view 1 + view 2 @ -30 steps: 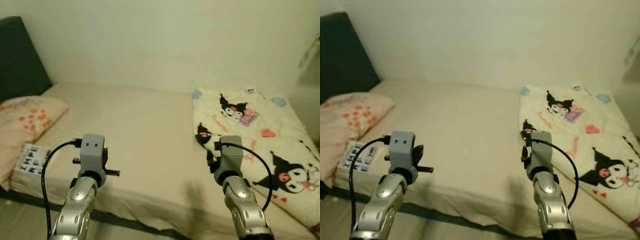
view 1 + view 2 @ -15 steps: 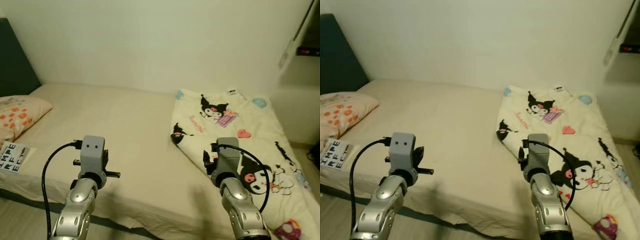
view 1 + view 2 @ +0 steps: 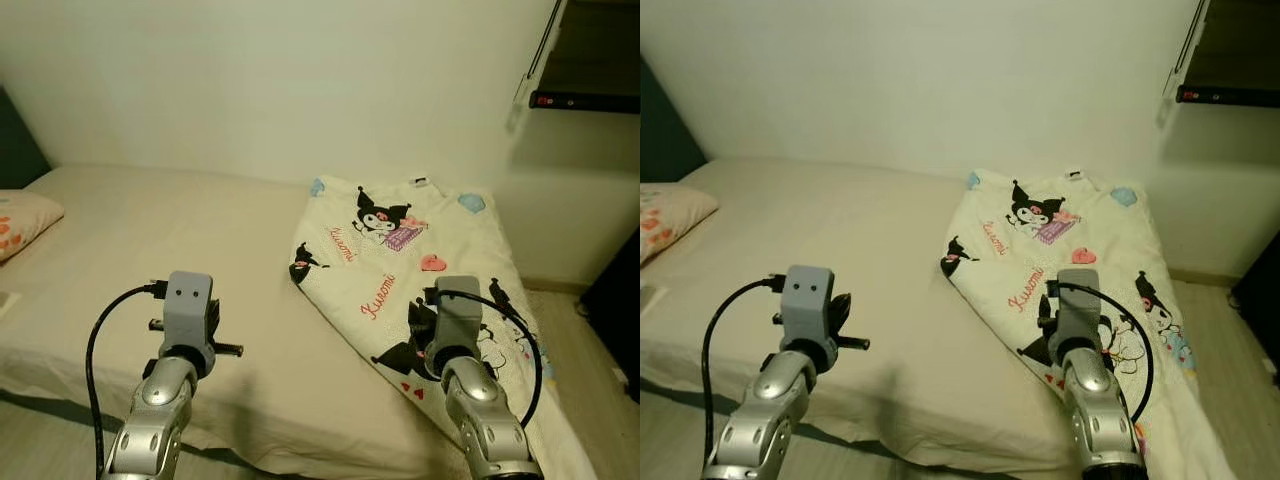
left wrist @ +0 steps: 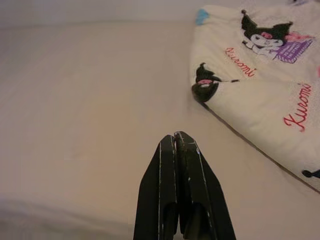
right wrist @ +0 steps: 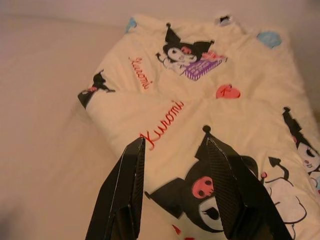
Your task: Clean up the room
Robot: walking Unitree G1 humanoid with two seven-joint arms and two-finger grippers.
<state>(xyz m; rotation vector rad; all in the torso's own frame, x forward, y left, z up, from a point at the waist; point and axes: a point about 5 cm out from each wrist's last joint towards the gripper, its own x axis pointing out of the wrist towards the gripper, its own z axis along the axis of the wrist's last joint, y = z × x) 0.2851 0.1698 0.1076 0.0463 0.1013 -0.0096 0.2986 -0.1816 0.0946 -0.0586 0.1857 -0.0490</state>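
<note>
A cream blanket (image 3: pixel 400 250) printed with black cartoon figures lies folded over the right half of a bed (image 3: pixel 180 240) with a beige sheet, its right side draping toward the floor. My right gripper (image 5: pixel 175 145) hovers above the blanket's near part, open with nothing between its fingers. My left gripper (image 4: pixel 176 137) is shut and empty above the bare sheet, to the left of the blanket's folded corner (image 4: pixel 205 90). Both silver arms (image 3: pixel 165 400) reach forward over the bed's near edge.
A pink-patterned pillow (image 3: pixel 20 220) lies at the bed's far left by a dark headboard (image 3: pixel 15 150). A dark blind (image 3: pixel 585 95) hangs on the wall at upper right. Wooden floor (image 3: pixel 1230 340) runs along the bed's right side, with a dark object at the right edge.
The camera has swung to the right: the blanket now sits nearer the centre, the pillow and headboard have slid to the left edge. Both grippers keep their pose.
</note>
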